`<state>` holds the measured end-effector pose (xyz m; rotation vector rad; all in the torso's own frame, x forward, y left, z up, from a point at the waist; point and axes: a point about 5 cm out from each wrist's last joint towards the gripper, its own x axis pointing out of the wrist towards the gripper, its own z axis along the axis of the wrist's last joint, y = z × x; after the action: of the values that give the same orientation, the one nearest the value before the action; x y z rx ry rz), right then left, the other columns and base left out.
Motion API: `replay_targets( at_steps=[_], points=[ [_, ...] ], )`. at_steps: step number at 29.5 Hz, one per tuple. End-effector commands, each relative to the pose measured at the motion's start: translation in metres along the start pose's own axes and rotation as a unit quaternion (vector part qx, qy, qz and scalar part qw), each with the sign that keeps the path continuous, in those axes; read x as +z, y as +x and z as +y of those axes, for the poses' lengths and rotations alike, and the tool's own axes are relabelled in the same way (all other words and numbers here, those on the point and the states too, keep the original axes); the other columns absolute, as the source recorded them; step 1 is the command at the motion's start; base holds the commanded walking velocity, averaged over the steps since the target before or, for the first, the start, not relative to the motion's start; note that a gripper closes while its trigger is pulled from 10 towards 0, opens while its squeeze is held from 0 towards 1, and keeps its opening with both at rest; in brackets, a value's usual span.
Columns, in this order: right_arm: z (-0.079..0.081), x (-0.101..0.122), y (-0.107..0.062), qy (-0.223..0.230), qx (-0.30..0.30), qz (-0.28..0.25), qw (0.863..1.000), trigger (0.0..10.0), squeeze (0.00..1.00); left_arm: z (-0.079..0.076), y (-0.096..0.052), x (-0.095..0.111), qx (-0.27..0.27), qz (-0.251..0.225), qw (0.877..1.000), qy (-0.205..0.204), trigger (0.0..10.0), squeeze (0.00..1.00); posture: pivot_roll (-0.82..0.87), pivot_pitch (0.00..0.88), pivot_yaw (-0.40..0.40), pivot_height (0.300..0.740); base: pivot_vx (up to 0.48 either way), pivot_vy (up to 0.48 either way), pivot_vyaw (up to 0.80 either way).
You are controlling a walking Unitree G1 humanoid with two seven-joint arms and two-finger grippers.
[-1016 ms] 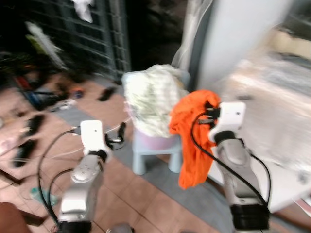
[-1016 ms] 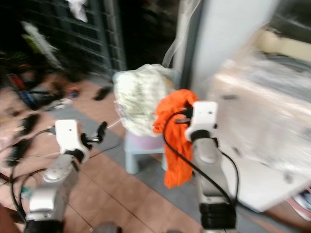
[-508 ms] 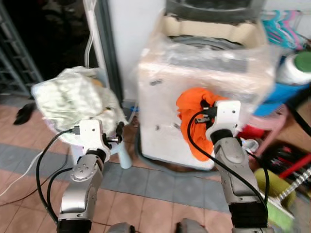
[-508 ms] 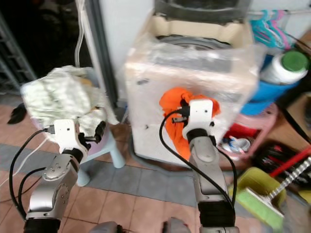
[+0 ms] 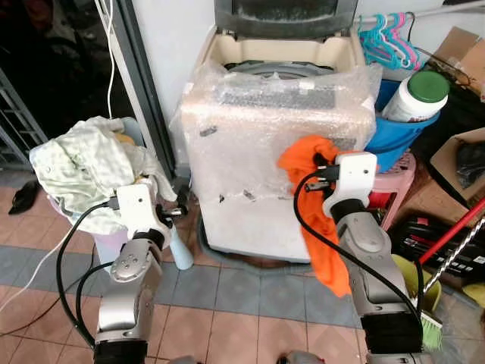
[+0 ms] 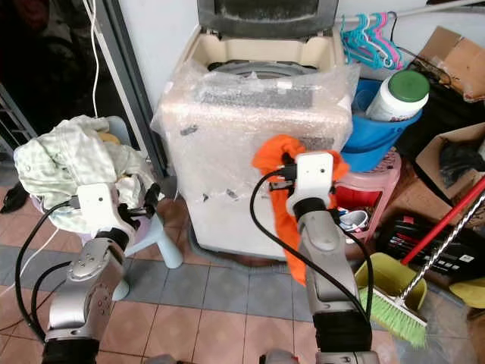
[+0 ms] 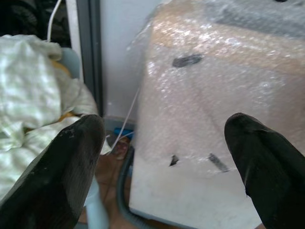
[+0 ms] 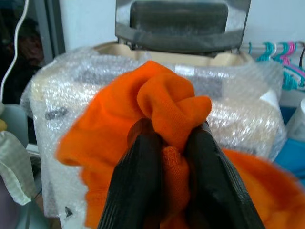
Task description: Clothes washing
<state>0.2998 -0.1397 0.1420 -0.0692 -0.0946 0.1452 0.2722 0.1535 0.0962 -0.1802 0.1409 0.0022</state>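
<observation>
One washer (image 5: 280,144), centre frame, wrapped in bubble film, lid up. One orange garment (image 5: 318,216) hangs before its front, lower right of centre, pinched tight in the right gripper (image 8: 164,157); cloth bunches above the fingertips. Left gripper (image 7: 167,157), lower left, fingers spread wide, nothing held. One heap of pale clothes (image 5: 83,171) at left on one light stool (image 6: 155,239). One blue bucket (image 5: 398,140) at upper right holding one white jar, green cap (image 5: 415,95). One broom (image 6: 409,303), lower right. Several hangers (image 5: 386,38), top right.
</observation>
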Motion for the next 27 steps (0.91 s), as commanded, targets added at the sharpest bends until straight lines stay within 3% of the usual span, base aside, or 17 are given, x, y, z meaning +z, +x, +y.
replay_targets(
  at_steps=[1, 11, 20, 27],
  points=[
    [0.001, 0.008, 0.004, -0.005, 0.011, -0.019, 1.0, 10.0, 0.0, 0.0, 0.001, 0.001, 0.002, -0.002, 1.0, 0.002, 10.0, 0.0, -0.04, 0.0, 0.038, 0.74, 0.442, 0.0, 0.0],
    [0.001, 0.014, 0.007, -0.014, 0.022, -0.036, 0.999, 10.0, 0.0, -0.001, 0.002, 0.0, -0.002, -0.002, 1.0, 0.001, 10.0, 0.0, -0.04, 0.0, 0.04, 0.74, 0.442, 0.0, 0.0],
    [0.001, 0.014, 0.008, -0.016, 0.025, -0.038, 0.999, 10.0, 0.0, -0.001, 0.003, -0.001, -0.001, 0.003, 1.0, -0.008, 10.0, 0.0, -0.05, 0.0, 0.04, 0.74, 0.348, 0.325, 0.0],
    [-0.001, 0.006, -0.004, -0.004, 0.005, -0.026, 1.0, 10.0, 0.0, 0.002, -0.002, -0.003, 0.004, 0.006, 1.0, 0.003, 10.0, 0.0, -0.05, 0.0, 0.048, 0.74, 0.0, 0.421, 0.0]
  ],
)
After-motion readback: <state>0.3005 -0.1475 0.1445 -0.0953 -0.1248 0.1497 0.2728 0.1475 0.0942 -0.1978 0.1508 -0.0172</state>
